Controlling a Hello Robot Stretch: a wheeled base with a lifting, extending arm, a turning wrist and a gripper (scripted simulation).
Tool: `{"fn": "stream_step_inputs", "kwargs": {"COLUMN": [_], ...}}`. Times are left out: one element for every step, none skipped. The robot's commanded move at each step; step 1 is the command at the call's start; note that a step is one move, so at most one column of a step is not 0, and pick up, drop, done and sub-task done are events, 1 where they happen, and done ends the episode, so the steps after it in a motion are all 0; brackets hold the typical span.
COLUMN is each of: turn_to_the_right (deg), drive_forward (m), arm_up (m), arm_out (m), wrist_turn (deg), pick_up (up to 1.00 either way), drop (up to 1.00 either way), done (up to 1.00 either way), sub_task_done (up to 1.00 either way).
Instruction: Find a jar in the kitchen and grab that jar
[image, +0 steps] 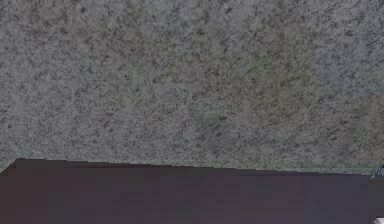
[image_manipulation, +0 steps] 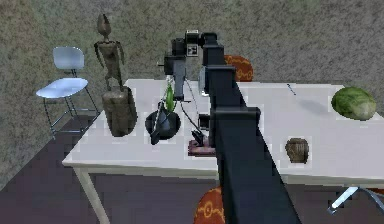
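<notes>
In the arm side view a white table (image_manipulation: 330, 135) is stretching across the middle of the frame. The dark arm (image_manipulation: 235, 130) is rising from the bottom edge just right of the middle and reaching toward the upper middle, where the pincer (image_manipulation: 172, 85) is hanging above the table's far half. A green thing (image_manipulation: 170, 99) and a dark round pot-like thing (image_manipulation: 161, 125) are sitting at or behind its fingers, so I cannot tell whether the pincer is grasping anything or released, nor whether it is touching either.

A wooden figure statue (image_manipulation: 106, 55) is standing at the table's left end, with a brown blocky thing (image_manipulation: 120, 110) at its foot. A flat reddish thing (image_manipulation: 203, 150) is lying just left of the arm, a small brown squat thing (image_manipulation: 296, 150) is sitting right of it, and a green striped melon (image_manipulation: 353, 102) is resting at the right edge. Which of these is the jar I cannot tell. A pale chair (image_manipulation: 62, 85) is standing at the upper left.

In the forward view a grey speckled surface (image: 190, 80) is spreading above a dark purplish band (image: 150, 195) along the bottom
</notes>
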Motion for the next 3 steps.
{"fn": "stream_step_inputs", "kwargs": {"turn_to_the_right": [0.0,0.0,0.0], "drive_forward": [0.00,0.00,0.00], "arm_up": [0.00,0.00,0.00], "arm_out": [0.00,0.00,0.00], "wrist_turn": [45.0,45.0,45.0], "pick_up": [0.00,0.00,0.00], "drop": [0.00,0.00,0.00], "done": [0.00,0.00,0.00], "sub_task_done": [0.00,0.00,0.00]}}
